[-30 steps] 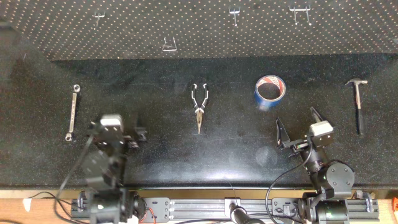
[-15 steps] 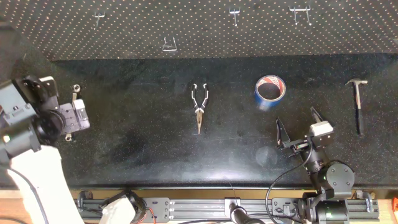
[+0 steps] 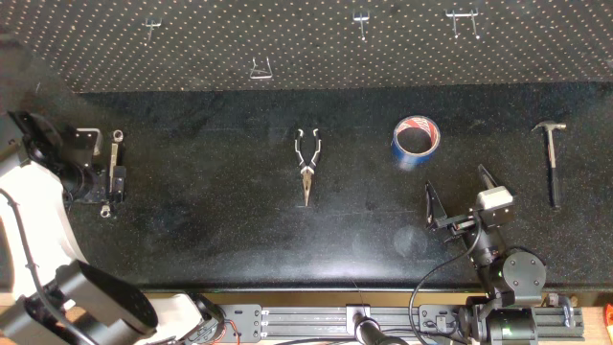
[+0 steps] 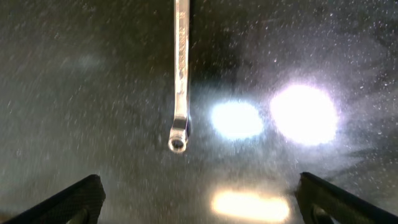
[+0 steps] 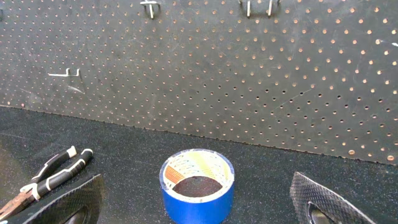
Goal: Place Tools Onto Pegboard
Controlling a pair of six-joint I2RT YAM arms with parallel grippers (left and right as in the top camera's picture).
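Wrench [image 4: 180, 74] flat at table [image 3: 220, 211] left end, left gripper [image 4: 199, 180] over it, fingers spread wide. One pliers [image 3: 306, 165], one blue tape roll [image 3: 416, 141], one hammer [image 3: 552, 163] on table too. Right gripper [image 3: 455, 182] also released, empty. Pegboard [image 3: 306, 43] behind — four hooks [image 3: 261, 69].

The black speckled worktop [image 3: 239, 220] carries bright light reflections [image 4: 303, 115]; a pale wooden edge [image 3: 383, 290] runs along its near side.

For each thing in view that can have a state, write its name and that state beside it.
left hand, open, at the wrench's end
right hand, open, empty
wrench, flat on the table, ungripped
pliers, flat on the table, jaws shut
tape roll, flat on the table, hole up
hammer, flat on the table
pegboard hooks, empty
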